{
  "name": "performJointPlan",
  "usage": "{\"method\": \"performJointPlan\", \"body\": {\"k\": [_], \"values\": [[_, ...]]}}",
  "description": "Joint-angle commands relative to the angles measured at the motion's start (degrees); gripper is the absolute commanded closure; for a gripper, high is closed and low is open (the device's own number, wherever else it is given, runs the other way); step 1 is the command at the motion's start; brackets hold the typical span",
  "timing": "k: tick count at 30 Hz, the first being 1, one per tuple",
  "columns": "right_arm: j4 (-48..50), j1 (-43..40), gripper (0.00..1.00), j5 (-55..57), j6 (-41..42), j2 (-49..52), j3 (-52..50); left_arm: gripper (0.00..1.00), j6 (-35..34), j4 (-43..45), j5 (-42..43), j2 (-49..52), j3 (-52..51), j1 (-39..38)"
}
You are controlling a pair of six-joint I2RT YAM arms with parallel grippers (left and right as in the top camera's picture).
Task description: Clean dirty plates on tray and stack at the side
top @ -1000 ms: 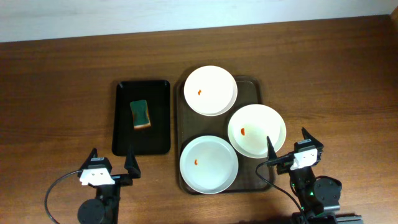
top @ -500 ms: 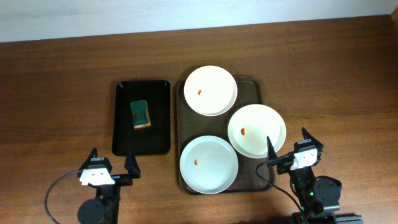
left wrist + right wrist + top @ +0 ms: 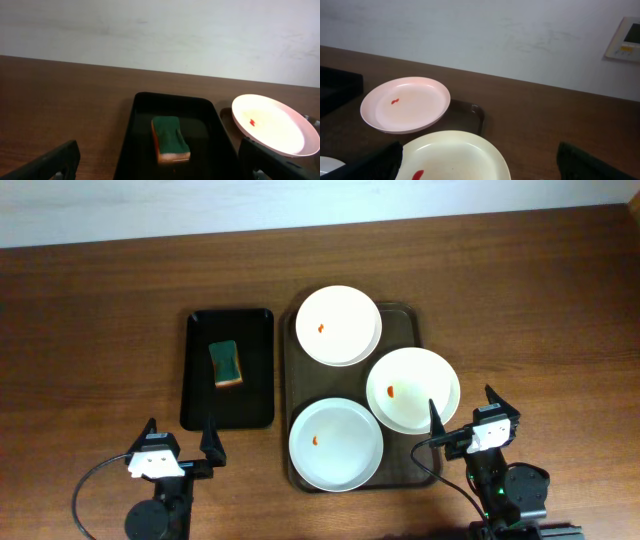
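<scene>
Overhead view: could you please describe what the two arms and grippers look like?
Both match: the left gripper and right gripper have black, pointed fingers on a white block, atop a black arm. A thin black cable loops beside each.

Brown wooden table (image 3: 100, 300) with a small black tray (image 3: 250, 392) just beside a larger dark brown tray (image 3: 400, 326)
</scene>
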Motion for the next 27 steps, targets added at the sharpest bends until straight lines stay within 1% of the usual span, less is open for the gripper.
{"method": "performJointPlan", "body": {"k": [1, 21, 23, 24, 25, 27], "values": [[0.13, -0.07, 0.01, -0.79, 0.50, -0.33, -0.50, 0.00, 0.70, -0.50, -0.22, -0.28, -0.02, -0.24], [0.13, -0.04, 0.02, -0.79, 0.50, -0.33, -0.50, 0.00, 0.70, -0.50, -0.22, -0.28, -0.02, -0.24], [0.28, -0.07, 0.02, 0.39, 0.28, -0.33, -0.50, 0.00, 0.70, 1.25, -1.03, -0.28, -0.02, -0.17], [0.46, -0.04, 0.02, -0.11, 0.61, -0.33, -0.50, 0.00, 0.68, 2.47, -0.09, -0.28, -0.02, -0.20], [1.84, -0.04, 0.02, -2.56, 2.78, -0.33, -0.50, 0.00, 0.68, 4.04, 3.17, -0.28, -0.02, -0.20], [6.34, -0.04, 0.02, -2.75, 6.14, -0.33, -0.48, 0.00, 0.70, 6.91, 4.76, -0.28, -0.02, -0.20]]}}
